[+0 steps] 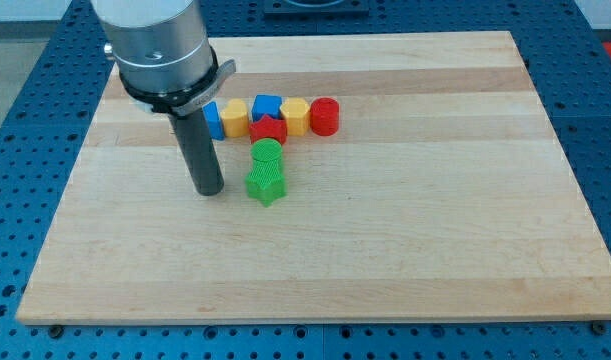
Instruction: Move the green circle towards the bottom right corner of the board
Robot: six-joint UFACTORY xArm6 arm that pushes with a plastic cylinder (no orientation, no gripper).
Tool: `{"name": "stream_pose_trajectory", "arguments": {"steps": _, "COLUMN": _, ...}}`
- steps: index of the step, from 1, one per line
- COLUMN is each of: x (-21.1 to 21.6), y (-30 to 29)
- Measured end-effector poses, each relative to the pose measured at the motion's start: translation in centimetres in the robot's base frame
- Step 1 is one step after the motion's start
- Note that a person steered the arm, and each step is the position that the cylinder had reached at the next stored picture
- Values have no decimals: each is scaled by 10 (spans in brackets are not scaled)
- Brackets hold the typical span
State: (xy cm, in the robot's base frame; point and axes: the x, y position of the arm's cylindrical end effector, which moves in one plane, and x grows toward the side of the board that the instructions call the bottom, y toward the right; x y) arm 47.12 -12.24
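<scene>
The green circle [268, 152] sits near the board's middle, a little toward the view's top. It touches a green star-like block [267, 184] just below it and a red block [269, 129] just above it. My tip [208, 191] rests on the board to the left of the green star, with a small gap between them. It is below and to the left of the green circle and touches no block.
A row of blocks lies above the green circle: a blue block [213, 119] partly behind the rod, a yellow block [235, 115], a blue block [267, 105], a yellow block [296, 115] and a red cylinder [325, 115]. The wooden board [435, 230] lies on a blue perforated table.
</scene>
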Motion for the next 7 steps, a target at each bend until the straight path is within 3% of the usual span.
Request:
{"name": "stream_pose_trajectory", "arguments": {"steps": 6, "x": 6, "y": 181}}
{"name": "stream_pose_trajectory", "arguments": {"steps": 7, "x": 20, "y": 186}}
